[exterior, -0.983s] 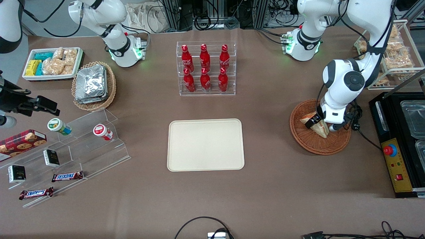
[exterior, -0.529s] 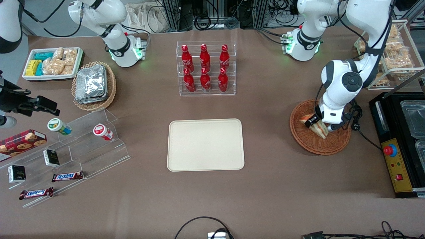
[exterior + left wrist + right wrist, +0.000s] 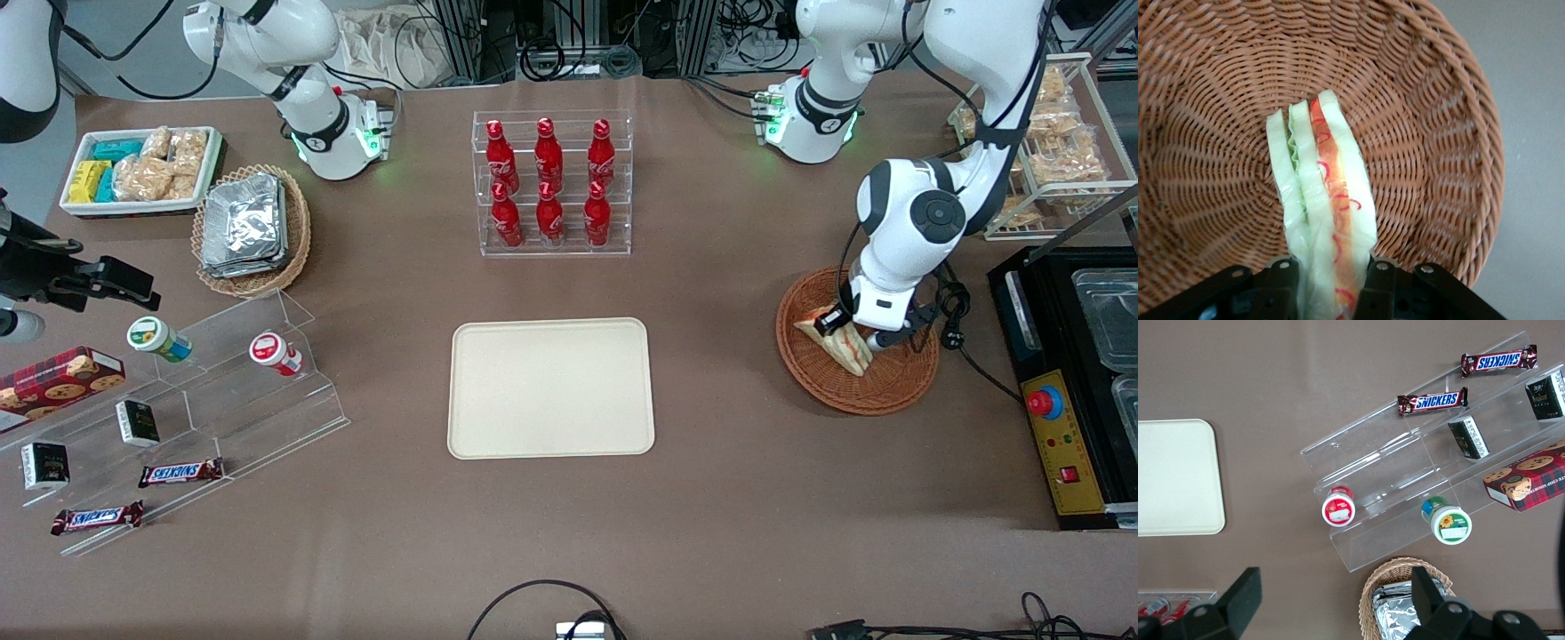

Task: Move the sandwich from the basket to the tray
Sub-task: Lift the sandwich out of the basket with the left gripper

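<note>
Gripper [image 3: 1333, 287] clamped on sandwich [image 3: 1321, 200] above basket [image 3: 1438, 133]; slippery wrap, soft bread — could slip or squash before reaching tray [image 3: 551, 388].

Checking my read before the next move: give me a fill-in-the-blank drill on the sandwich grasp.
1. The left gripper is shut on the clear-wrapped triangular ____.
2. It hangs over the round reddish-brown wicker ____.
3. The flat cream rectangular tray holds ____.

Missing: sandwich; basket; nothing.
</note>
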`<state>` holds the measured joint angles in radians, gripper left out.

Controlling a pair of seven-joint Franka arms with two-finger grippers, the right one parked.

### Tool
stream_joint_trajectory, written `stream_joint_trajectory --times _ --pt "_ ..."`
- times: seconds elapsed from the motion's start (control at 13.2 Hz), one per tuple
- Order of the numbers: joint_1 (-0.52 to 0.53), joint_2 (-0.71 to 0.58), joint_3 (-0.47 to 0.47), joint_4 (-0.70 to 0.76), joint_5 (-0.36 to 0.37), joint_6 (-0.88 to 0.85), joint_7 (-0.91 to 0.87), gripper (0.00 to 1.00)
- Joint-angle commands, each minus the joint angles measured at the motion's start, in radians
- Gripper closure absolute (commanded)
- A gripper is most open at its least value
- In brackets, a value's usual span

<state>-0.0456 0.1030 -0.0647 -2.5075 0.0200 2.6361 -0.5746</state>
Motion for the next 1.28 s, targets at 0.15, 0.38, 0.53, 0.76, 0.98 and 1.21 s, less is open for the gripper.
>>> stream_joint_trajectory --times 0.15,0.38,0.53,0.76,0.98,1.21 --pt "0.003 -0.157 0.003 -0.002 0.012 -0.151 0.195 0.73" --pt "0.009 -0.209 0.009 0.033 0.011 -0.231 0.393 0.73" --pt "0.009 -0.22 0.009 0.083 0.005 -0.284 0.481 0.72" --pt "0.006 -0.206 0.008 0.183 0.0 -0.401 0.576 0.73" --pt "-0.007 -0.177 0.0 0.326 -0.012 -0.54 0.674 0.73" --pt "-0.007 -0.132 -0.082 0.427 -0.064 -0.585 0.664 0.72"
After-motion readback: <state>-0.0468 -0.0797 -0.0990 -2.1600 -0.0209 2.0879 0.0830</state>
